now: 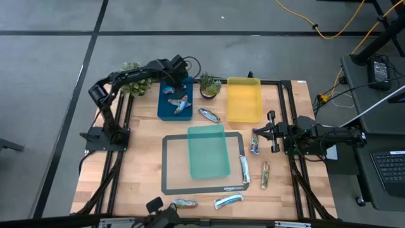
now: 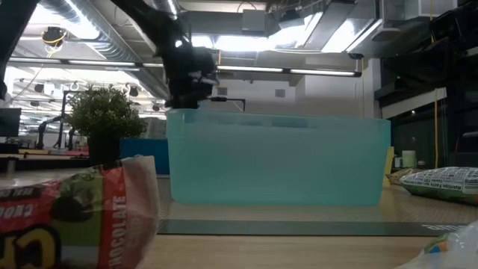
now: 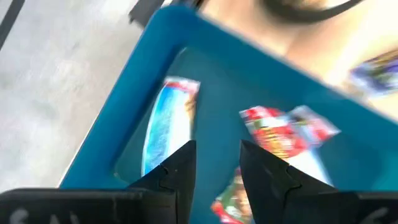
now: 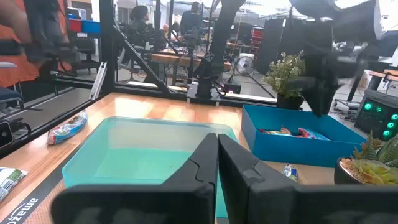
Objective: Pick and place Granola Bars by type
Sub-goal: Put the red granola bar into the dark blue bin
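The left end effector (image 1: 174, 84) hangs over the blue tray (image 1: 161, 109), fingers partly apart and holding nothing. Bars (image 1: 180, 104) of the blue-orange kind lie inside the tray, probably sorted there. The tray walls leave free room only upward. The right end effector (image 1: 256, 132) waits shut beside the yellow tray (image 1: 243, 85), near loose bars (image 1: 255, 145) on the desk (image 1: 142, 158).

Robotics lab or workshop, open-plan. Wooden tabletop (image 1: 145, 171) framed by black metal rails, two arms bolted at its edges. Bare grey concrete floor (image 1: 50, 76) with dark lines; yellow cables (image 1: 329, 28) trail across it. Exposed ducts and strip lights (image 2: 299, 30) overhead. Beyond table: more benches, frames, another robot arm (image 4: 214, 43); seated people (image 4: 140, 22), probably at workstations, though blurred. Keyboard (image 1: 387, 171) beside right edge.
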Robot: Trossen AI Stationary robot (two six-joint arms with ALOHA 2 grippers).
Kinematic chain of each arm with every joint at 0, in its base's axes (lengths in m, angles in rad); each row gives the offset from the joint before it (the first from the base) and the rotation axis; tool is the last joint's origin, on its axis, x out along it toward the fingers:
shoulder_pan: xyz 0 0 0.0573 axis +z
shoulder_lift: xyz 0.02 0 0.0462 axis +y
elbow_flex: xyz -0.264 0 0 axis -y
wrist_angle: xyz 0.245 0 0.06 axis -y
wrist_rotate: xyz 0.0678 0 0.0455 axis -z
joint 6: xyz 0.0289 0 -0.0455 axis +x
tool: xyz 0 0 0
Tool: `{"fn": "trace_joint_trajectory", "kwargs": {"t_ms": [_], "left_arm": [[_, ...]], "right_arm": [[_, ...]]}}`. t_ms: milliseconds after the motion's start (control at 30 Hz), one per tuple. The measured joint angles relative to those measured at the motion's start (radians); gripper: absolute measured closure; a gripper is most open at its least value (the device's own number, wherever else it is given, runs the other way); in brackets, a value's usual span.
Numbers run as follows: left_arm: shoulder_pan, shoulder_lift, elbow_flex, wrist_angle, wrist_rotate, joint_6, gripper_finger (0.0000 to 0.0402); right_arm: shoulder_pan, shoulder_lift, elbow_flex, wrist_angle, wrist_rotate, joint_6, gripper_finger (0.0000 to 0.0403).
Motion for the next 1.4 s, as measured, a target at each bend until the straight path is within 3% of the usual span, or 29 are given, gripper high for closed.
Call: {"fn": "trace_joint_trajectory", "kwargs": {"t_ms": [300,667,833,1067,1233,1400], "left_arm": [[-0.091,-0.199,0.0,0.0,0.117,-0.076,0.03],[-0.296,-0.492,0.0,0.07,0.311,-0.122,0.0309],[-0.388,-0.599,0.0,0.151,0.379,-0.147,0.0307],[-0.522,-0.684,0.0,0.183,0.37,-0.185,0.0315],[-0.605,-0.695,0.0,0.184,0.31,-0.217,0.032],[-0.663,-0.688,0.0,0.183,0.211,-0.236,0.032]], "right_arm": [[0.0,0.0,0.0,0.0,0.0,0.0,0.0386],[0.0,0.0,0.0,0.0,0.004,-0.005,0.0386],[0.0,0.0,0.0,-0.001,0.068,-0.13,0.0386],[0.0,0.0,0.0,0.0,0.064,-0.119,0.0386],[0.0,0.0,0.0,0.106,0.038,0.103,0.0386],[0.0,0.0,0.0,0.22,0.078,0.291,0.0386]]}}
